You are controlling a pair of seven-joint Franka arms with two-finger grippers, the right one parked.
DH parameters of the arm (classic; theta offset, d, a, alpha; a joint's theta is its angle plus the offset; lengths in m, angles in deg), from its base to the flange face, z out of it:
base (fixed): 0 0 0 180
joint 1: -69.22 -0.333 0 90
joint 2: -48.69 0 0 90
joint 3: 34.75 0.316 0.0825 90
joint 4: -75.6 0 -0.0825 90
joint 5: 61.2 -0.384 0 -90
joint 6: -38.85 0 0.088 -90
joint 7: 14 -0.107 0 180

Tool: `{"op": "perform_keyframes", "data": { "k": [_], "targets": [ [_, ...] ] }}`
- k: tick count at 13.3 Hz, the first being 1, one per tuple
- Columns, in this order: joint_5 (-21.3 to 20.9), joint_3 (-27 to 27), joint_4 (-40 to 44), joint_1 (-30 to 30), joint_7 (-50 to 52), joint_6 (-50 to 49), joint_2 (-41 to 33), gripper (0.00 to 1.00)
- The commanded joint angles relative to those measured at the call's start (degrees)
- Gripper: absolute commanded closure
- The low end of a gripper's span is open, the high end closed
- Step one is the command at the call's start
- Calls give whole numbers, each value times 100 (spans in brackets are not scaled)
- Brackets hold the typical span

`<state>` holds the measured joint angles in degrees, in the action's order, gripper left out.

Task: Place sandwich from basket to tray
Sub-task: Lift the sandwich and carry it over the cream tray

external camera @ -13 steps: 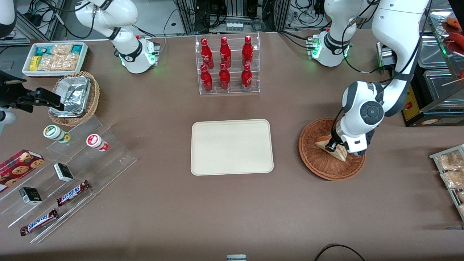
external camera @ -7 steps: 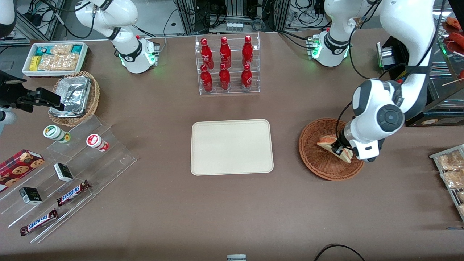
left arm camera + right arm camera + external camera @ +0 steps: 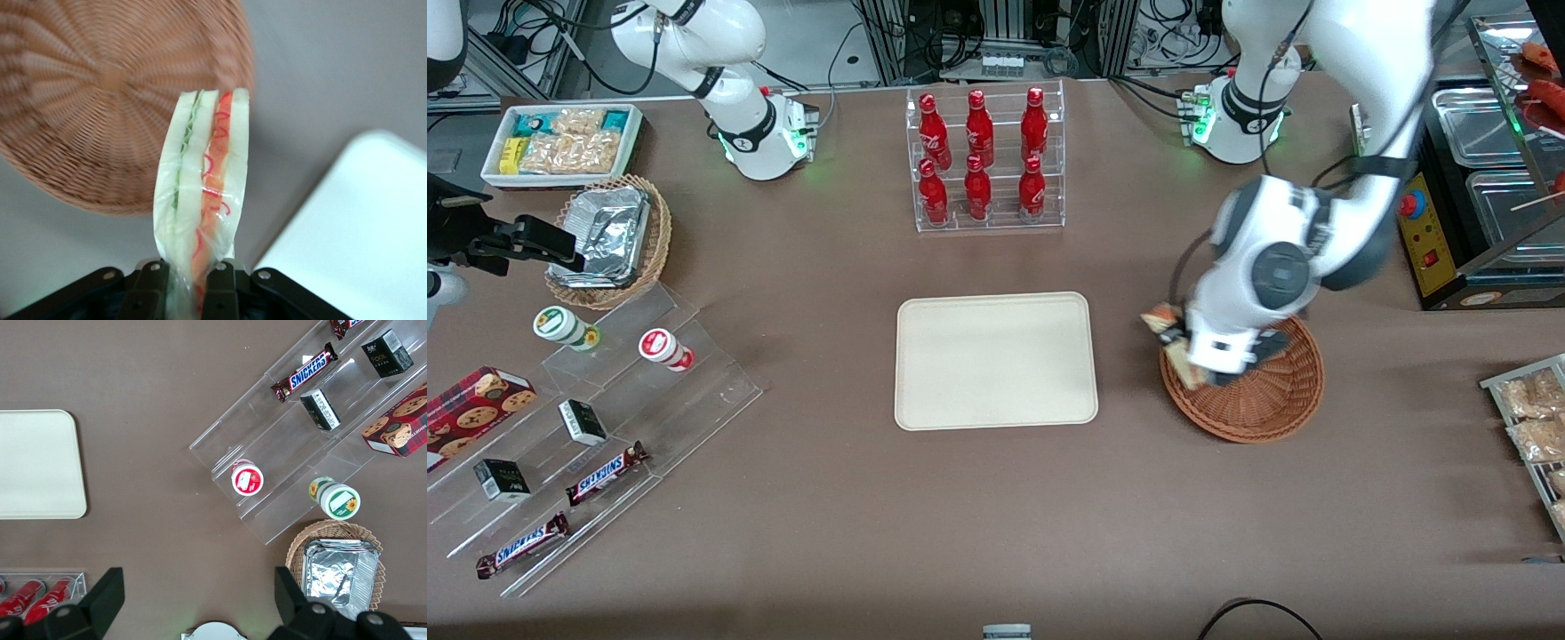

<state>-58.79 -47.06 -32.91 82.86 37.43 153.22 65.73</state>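
Observation:
My left gripper [image 3: 1181,342] is shut on the sandwich [image 3: 1167,322], a plastic-wrapped wedge with green and red-orange filling, and holds it in the air over the basket's rim on the tray's side. In the left wrist view the sandwich [image 3: 203,200] stands out from between the fingers [image 3: 150,283], with the reddish-brown wicker basket [image 3: 100,113] below it and a corner of the tray [image 3: 373,227] beside it. The basket [image 3: 1272,391] holds nothing else. The cream tray [image 3: 996,360] lies at the table's middle, bare.
A clear rack of red bottles [image 3: 983,160] stands farther from the front camera than the tray. Acrylic steps with snacks [image 3: 587,418], a foil-container basket [image 3: 609,240] and a white snack tray [image 3: 560,142] lie toward the parked arm's end. Packets [image 3: 1534,418] lie at the working arm's end.
My gripper has lifted the sandwich out of the basket and carried it toward the tray, from over the basket's middle to over its rim.

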Motion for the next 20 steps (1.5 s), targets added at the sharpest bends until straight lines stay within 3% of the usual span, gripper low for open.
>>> {"op": "perform_keyframes", "data": {
  "k": [1, 6, 9, 12, 16, 20],
  "targets": [
    [-118, 53, 592, 681, -160, -81, 447, 100],
    [-329, 53, 1674, 1737, 68, -20, 1466, 100],
    [-417, 88, 2622, 2343, 902, 60, 2231, 100],
    [-855, 88, 3519, 2687, 1421, -1, 2934, 100],
    [-962, 106, 4232, 2749, 1431, -554, 3322, 100],
    [-1252, 97, 4348, 2749, 1414, -582, 3499, 100]
  ]
}}
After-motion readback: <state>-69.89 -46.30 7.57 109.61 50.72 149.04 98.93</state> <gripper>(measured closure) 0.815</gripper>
